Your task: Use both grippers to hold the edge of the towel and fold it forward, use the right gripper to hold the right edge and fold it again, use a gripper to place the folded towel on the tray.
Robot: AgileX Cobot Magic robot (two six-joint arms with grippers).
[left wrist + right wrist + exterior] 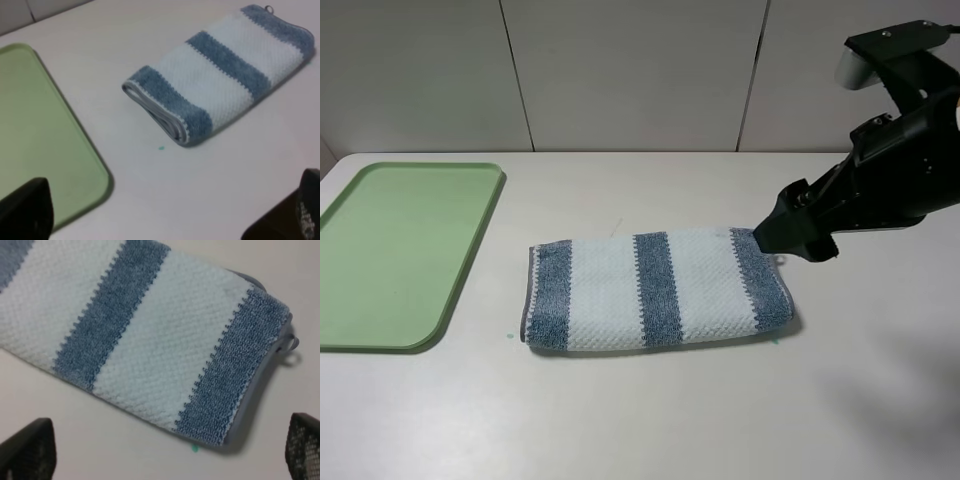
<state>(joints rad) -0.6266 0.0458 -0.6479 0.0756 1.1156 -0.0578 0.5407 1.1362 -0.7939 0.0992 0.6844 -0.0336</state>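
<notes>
The towel lies folded in a long band on the white table, blue-grey and white stripes up, its layered grey hem at the left end. My right gripper hovers over the towel's right end, open and empty. In the right wrist view its two black fingers stand wide apart above the towel and the hem with its small hanging loop. My left gripper is open and empty, away from the towel. The light-green tray lies empty at the left and shows in the left wrist view.
Grey wall panels close the back of the table. A tiny green mark sits on the table by the towel's front left corner. The left arm is out of the exterior view.
</notes>
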